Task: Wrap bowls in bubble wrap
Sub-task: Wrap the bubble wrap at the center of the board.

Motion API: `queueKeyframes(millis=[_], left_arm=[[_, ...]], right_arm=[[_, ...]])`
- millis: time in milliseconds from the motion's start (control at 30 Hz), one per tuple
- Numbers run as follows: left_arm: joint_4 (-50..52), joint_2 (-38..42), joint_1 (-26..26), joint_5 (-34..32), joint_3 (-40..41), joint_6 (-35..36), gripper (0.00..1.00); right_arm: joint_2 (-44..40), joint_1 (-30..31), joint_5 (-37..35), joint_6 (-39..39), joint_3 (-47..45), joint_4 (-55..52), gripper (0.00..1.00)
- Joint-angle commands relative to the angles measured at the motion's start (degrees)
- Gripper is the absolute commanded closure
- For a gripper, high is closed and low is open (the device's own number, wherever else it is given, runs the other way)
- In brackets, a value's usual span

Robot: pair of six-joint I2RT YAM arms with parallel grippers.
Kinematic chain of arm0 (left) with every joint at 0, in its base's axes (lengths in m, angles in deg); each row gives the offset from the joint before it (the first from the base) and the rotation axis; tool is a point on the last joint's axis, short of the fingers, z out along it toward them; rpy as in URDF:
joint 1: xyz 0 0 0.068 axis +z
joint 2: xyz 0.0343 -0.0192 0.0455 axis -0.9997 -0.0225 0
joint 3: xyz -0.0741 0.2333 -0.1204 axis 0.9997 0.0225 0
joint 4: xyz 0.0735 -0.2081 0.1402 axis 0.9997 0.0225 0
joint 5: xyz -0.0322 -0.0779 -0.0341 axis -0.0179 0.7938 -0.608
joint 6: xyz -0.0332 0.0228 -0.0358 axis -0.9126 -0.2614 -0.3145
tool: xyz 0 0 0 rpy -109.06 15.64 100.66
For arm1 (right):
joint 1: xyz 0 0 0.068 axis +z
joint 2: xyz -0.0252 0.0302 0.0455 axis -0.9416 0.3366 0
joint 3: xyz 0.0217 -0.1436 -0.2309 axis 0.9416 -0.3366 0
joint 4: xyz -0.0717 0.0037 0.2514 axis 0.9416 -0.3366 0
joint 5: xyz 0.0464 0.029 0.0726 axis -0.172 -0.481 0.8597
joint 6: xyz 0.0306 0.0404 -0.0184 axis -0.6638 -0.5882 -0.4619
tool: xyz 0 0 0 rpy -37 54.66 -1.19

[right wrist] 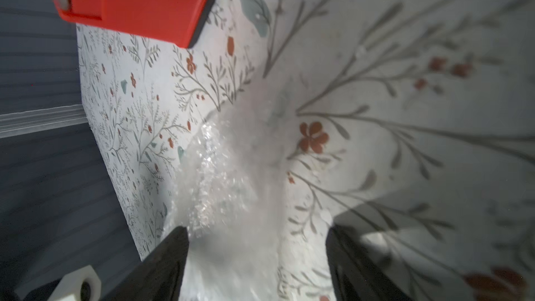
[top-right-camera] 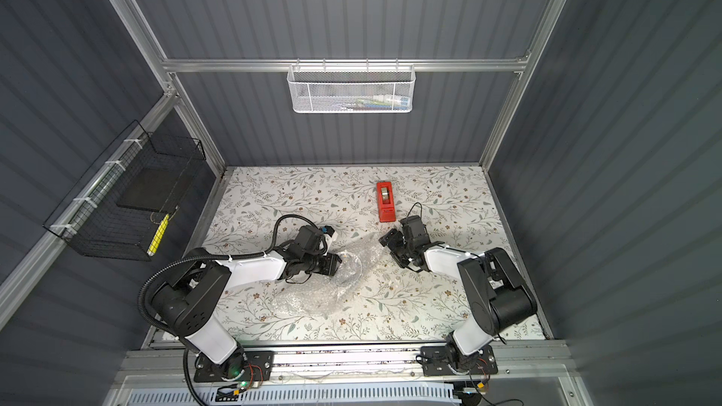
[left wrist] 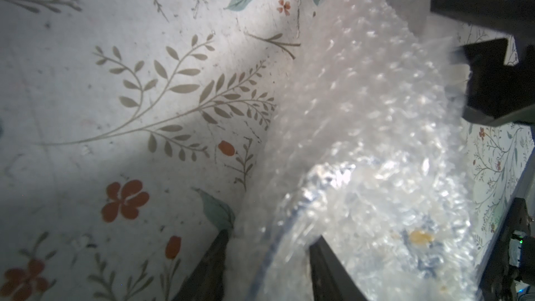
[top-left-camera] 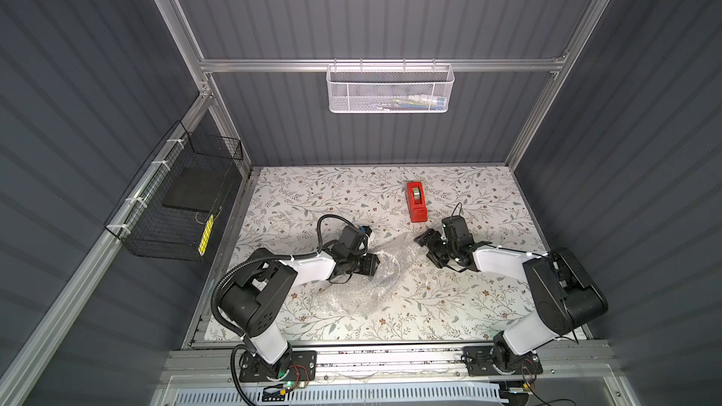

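Floral-print table point(top-left-camera: 449, 306) is filling the floor of a booth with dark grey ribbed walls point(top-left-camera: 371, 5); 2 arms are reaching in from its near edge. Nearest, the wrap point(top-left-camera: 363, 290) point(top-right-camera: 324, 290) is lying crumpled a little left of the table's middle, showing in both top views; its near part is lying fairly flat, while its far part is rising over the bowl point(left wrist: 405, 241). The bowl is sitting on the table under the wrap; its blue rim and yellow centre are glinting through the bubbles in the left wrist view. The left claw point(left wrist: 270, 238) is pointing down at the bowl's left side; its jaws are standing partly spread, straddling the covered rim with wrap filling the gap; whether they are pinching it I cannot tell. Just beyond and to the right, the right claw point(right wrist: 257, 228) is facing the wrap's far right corner; its jaws are standing wide apart, gripping nothing; a blurred flap of wrap is lying between them, clear of 1 finger point(right wrist: 359, 273), with bare table showing beside it. Farther back, the red dispenser point(top-left-camera: 416, 201) is standing on the table just behind the right claw, apart from the wrap. Farthest, a white basket point(top-left-camera: 390, 89) is hanging on the back rail; a black basket point(top-left-camera: 176, 205) is hanging on the left wall.
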Motion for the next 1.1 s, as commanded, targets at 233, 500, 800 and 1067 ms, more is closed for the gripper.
queueKeyframes(millis=[233, 500, 800, 1067], left_arm=[[11.0, -2.2, -0.4, -3.8, 1.5, 1.2, 0.56], [12.0, -2.0, -0.5, -4.6, 1.4, 1.0, 0.61], [14.0, -1.4, -0.9, -6.1, -0.2, 0.2, 0.63], [14.9, -1.0, -1.0, -6.6, -1.4, -1.1, 0.64]], right_arm=[[7.2, -2.1, 7.0, -0.4, 3.5, 7.3, 0.4], [7.5, -2.4, 17.1, 4.4, 3.6, 16.4, 0.7], [2.8, -0.1, 25.6, -1.7, 0.8, 22.0, 0.8], [-1.3, 7.3, 24.3, -7.6, -4.2, 21.4, 0.76]])
